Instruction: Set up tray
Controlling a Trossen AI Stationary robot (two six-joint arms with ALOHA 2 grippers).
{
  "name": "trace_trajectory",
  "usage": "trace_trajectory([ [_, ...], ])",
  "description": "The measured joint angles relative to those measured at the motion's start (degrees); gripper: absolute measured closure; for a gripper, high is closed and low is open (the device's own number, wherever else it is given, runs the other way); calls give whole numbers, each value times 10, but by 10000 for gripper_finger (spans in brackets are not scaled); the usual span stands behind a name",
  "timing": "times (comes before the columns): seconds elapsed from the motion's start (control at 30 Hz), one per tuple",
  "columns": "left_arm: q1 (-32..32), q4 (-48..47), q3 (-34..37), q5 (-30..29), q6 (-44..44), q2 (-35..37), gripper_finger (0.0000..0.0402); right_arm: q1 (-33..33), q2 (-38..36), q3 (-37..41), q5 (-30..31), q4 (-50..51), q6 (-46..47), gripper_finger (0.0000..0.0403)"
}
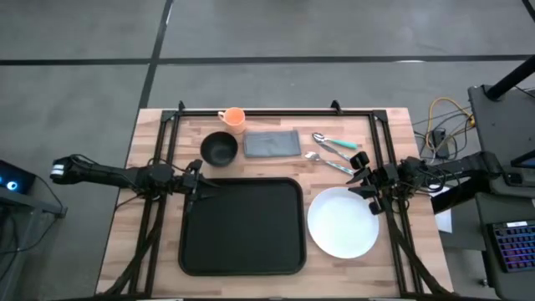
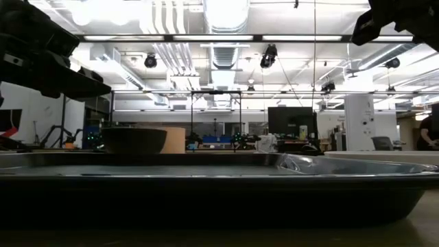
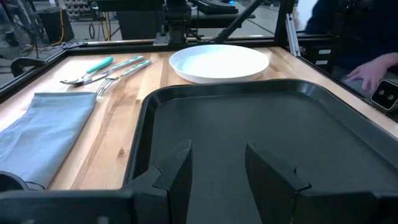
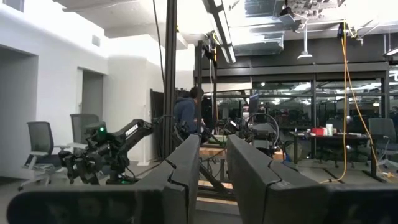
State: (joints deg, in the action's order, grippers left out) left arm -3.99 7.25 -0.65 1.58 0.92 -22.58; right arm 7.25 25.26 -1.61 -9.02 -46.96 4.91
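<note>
Hovering our left gripper over the tray's far left corner, fingers apart, we seem ready to start loading. That tray lies empty at the table's near edge, the plate just beside it. Our right gripper, fingers slightly parted, waits above the plate's far rim.
</note>
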Motion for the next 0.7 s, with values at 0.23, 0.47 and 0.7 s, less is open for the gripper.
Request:
trace_trajectory([
  [0.23,0,0,0,0,0,0,272,0,0,0,0,0,0,321],
  [0.47,0,0,0,1,0,0,272,0,0,0,0,0,0,329],
  [0.7,0,0,0,1,0,0,272,0,0,0,0,0,0,334],
])
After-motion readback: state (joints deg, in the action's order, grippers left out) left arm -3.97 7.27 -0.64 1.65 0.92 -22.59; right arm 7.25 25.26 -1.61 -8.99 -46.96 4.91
